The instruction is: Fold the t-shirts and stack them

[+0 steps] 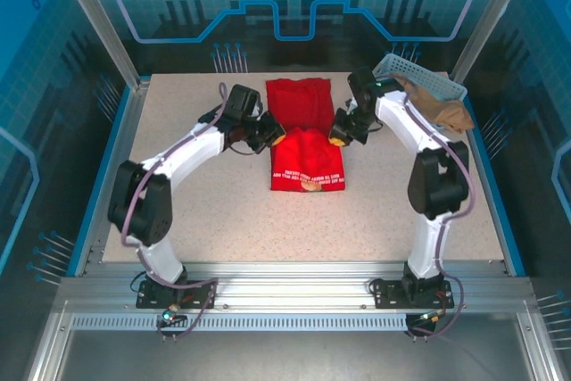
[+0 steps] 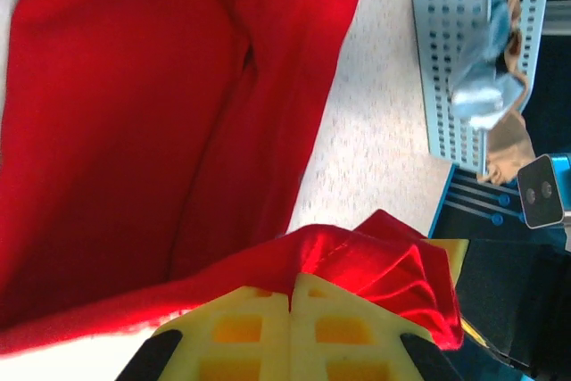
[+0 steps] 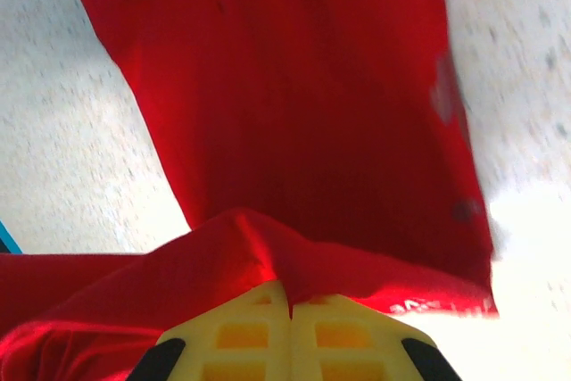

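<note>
A bright red t-shirt point(image 1: 306, 140) lies in the middle of the table, its far part flat and its near part doubled over, with a line of white print and a bit of brown print at the near hem. My left gripper point(image 1: 273, 136) pinches the shirt's left edge and my right gripper point(image 1: 340, 136) pinches the right edge, both at the fold line. In the left wrist view the yellow jaws of my left gripper point(image 2: 292, 290) are shut on a ridge of the red t-shirt point(image 2: 134, 131). My right gripper point(image 3: 291, 294) is likewise shut on the red t-shirt point(image 3: 303, 104).
A pale blue lattice basket point(image 1: 421, 78) lies tipped at the back right corner with brown cloth point(image 1: 446, 109) spilling from it; the basket point(image 2: 473, 51) also appears in the left wrist view. Speckled tabletop point(image 1: 232, 220) stretches in front of the shirt.
</note>
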